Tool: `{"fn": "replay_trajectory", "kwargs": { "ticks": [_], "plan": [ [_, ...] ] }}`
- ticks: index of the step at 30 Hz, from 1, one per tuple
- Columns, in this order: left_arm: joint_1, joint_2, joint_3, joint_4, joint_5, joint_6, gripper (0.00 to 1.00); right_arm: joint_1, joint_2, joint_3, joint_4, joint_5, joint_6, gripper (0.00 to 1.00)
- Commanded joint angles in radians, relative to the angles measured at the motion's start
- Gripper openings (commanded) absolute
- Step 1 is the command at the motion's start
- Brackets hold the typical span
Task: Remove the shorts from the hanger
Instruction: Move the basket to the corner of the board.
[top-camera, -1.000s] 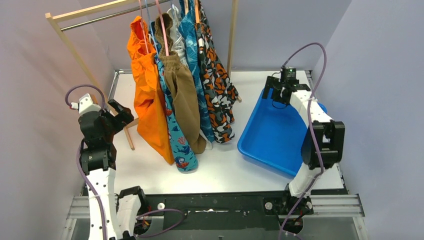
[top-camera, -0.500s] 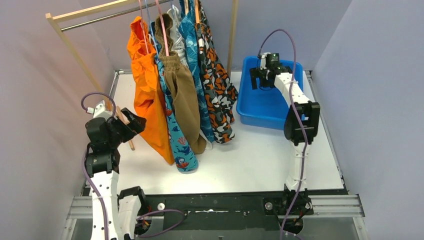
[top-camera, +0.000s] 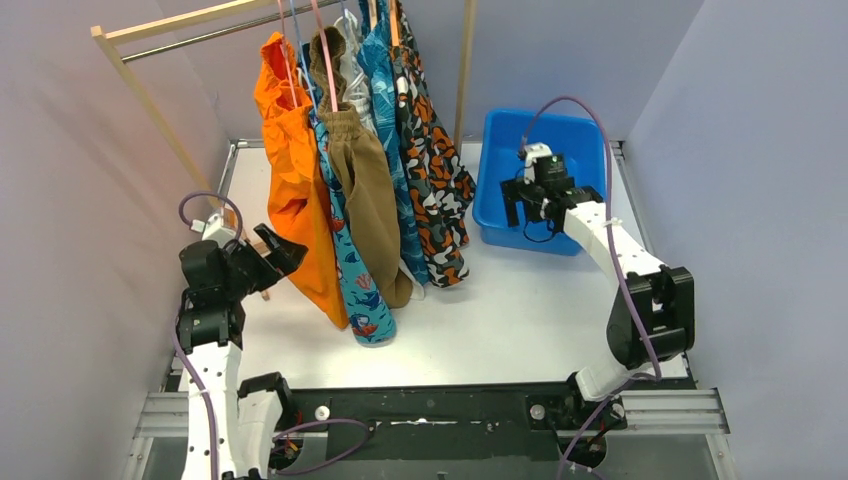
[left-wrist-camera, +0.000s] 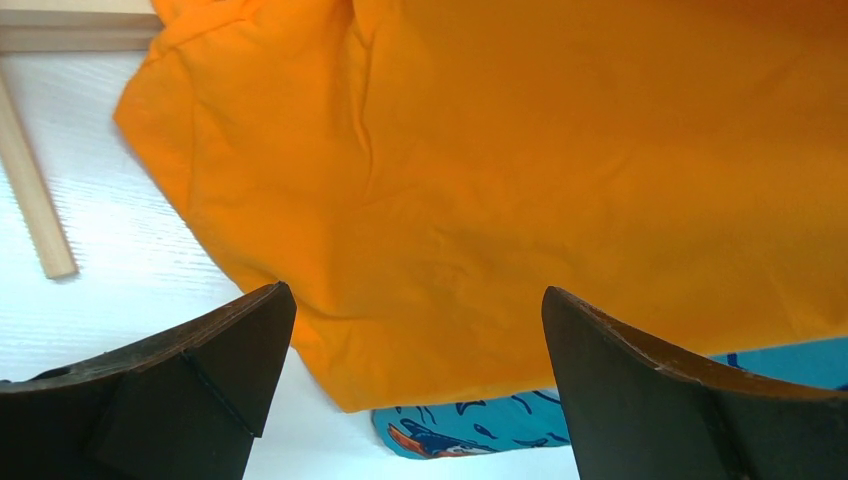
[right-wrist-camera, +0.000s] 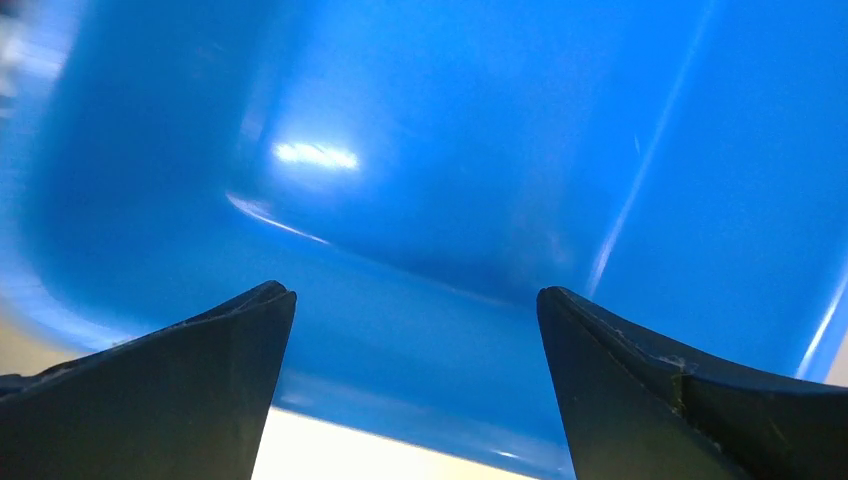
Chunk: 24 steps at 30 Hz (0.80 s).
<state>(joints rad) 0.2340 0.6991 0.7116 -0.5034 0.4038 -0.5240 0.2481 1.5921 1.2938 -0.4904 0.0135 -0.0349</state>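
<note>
Shorts (top-camera: 370, 190) hang from the wooden rack (top-camera: 150, 28) above the counter (top-camera: 520, 300). Left gripper (top-camera: 283, 255), jaws apart, sits just beside the orange pair (top-camera: 295, 200); right gripper (top-camera: 528, 212), jaws apart, hovers over the blue bin (top-camera: 565, 140).

Blue tub (top-camera: 560, 140) sits far right on the white table (top-camera: 520, 310), near the back wall. Wooden rack (top-camera: 463, 70) stands just left of it, one leg angling down the left side.

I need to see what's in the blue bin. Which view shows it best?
Top external: the whole bin shows, only partly covered by the right arm. Right wrist gives just a blurry close-up of part of its inside; left wrist misses it entirely.
</note>
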Motion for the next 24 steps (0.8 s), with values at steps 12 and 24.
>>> {"fn": "replay_trajectory", "kwargs": {
  "ticks": [12, 24],
  "plan": [
    [-0.007, -0.075, -0.010, 0.026, 0.080, 0.022, 0.97, -0.110, -0.205, -0.109, -0.013, 0.029, 0.127, 0.98],
    [-0.005, -0.114, 0.027, 0.021, -0.008, 0.004, 0.94, 0.464, -0.659, -0.413, 0.562, -0.071, 0.395, 0.87]
  ]
}}
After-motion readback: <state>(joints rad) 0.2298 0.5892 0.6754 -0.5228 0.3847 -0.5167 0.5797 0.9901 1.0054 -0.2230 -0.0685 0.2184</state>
